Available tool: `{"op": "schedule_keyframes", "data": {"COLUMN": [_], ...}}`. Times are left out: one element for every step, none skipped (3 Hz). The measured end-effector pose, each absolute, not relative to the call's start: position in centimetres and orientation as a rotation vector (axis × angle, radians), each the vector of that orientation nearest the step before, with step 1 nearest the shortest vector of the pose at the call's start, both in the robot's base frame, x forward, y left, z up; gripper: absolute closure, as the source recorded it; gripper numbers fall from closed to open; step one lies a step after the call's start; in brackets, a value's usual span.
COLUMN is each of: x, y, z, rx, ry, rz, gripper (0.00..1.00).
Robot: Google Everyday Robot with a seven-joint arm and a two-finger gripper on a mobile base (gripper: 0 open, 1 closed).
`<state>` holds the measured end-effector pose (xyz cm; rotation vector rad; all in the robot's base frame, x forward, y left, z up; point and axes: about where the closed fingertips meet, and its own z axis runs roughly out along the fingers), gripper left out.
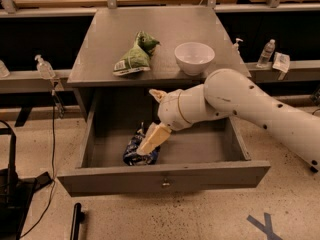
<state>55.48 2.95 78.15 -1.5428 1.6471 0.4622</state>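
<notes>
A dark blue chip bag (pixel 136 153) lies on the floor of the open drawer (pixel 165 180), near its front left. My gripper (pixel 155 116) hangs just above the bag, at the end of the white arm (pixel 250 104) that reaches in from the right. It is open: the upper finger (pixel 158 94) points up at the level of the table edge, and the lower finger (pixel 153 137) reaches down to the bag's top and overlaps it. Nothing sits between the fingers.
On the grey table top (pixel 100 59) above the drawer lie a green chip bag (pixel 134 58) and a white bowl (pixel 194 58). Bottles stand on the side ledges at the left (pixel 44 67) and right (pixel 265 53). A black stand (pixel 10 184) and cables are on the floor at the left.
</notes>
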Motion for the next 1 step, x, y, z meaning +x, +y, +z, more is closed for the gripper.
{"op": "schedule_keyframes", "data": {"x": [55.48], "y": [2.95], "z": [78.15], "rx": [-1.543], "ry": [1.647], "rz": [0.462], "gripper": [0.0]}}
